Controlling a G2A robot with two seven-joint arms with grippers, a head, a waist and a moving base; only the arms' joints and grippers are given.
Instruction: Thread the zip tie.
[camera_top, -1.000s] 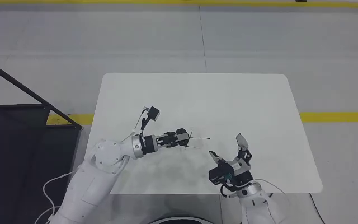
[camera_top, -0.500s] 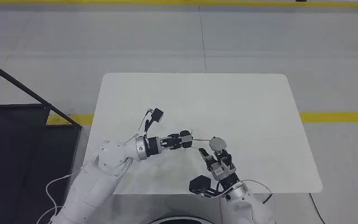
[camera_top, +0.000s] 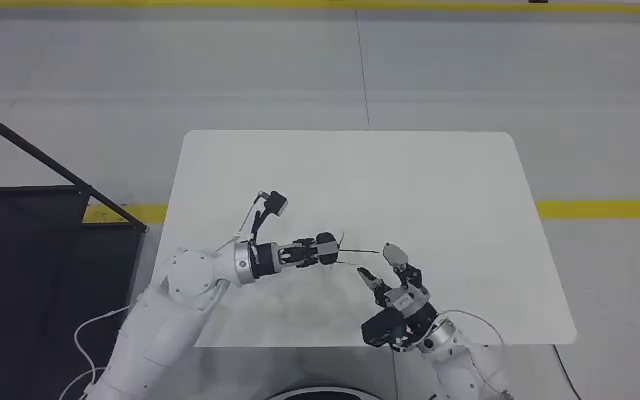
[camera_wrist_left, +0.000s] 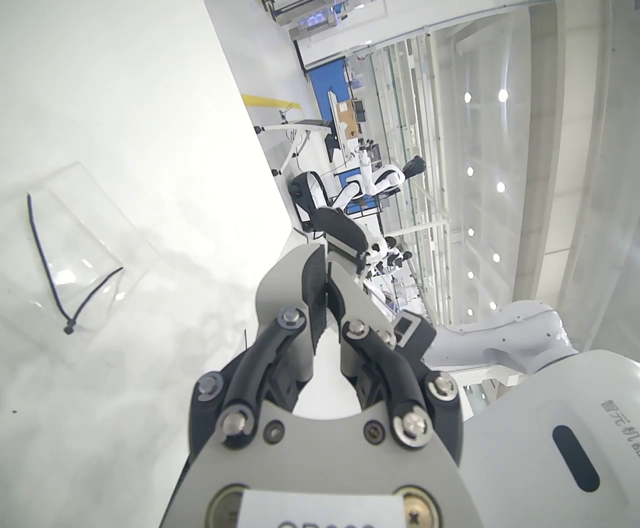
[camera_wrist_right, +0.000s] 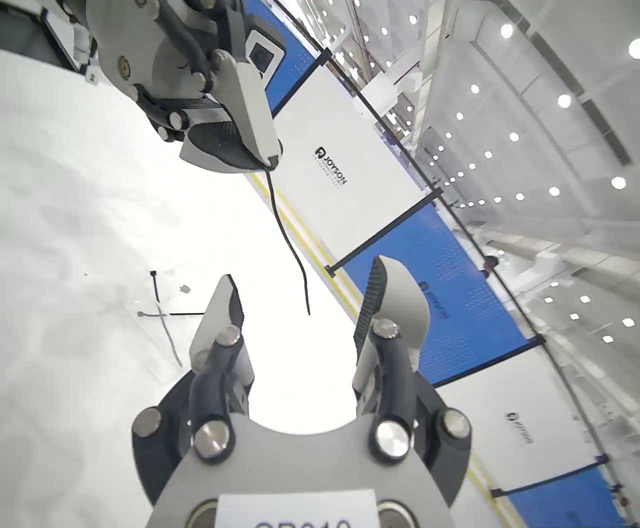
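My left gripper (camera_top: 330, 247) is held above the middle of the white table (camera_top: 450, 180), shut on one end of a thin black zip tie (camera_top: 362, 249). The tie's tail (camera_wrist_right: 289, 240) sticks out from the left gripper (camera_wrist_right: 250, 150) and curves toward my right gripper (camera_wrist_right: 305, 300). The right gripper (camera_top: 382, 264) is open, and the tie's free tip hangs in the gap between its fingers without touching them. In the left wrist view the left gripper (camera_wrist_left: 325, 272) has its jaws pressed together, and the tie itself is hidden there.
Loose black zip ties (camera_wrist_right: 161, 312) lie on the table below the grippers. A clear plastic bag (camera_wrist_left: 75, 240) lies flat on the table with two zip ties (camera_wrist_left: 57, 280) on it. The table's far half is bare.
My right gripper moved a short way over to the tie's free end, turning on the way. The left gripper with the tie has hardly shifted.
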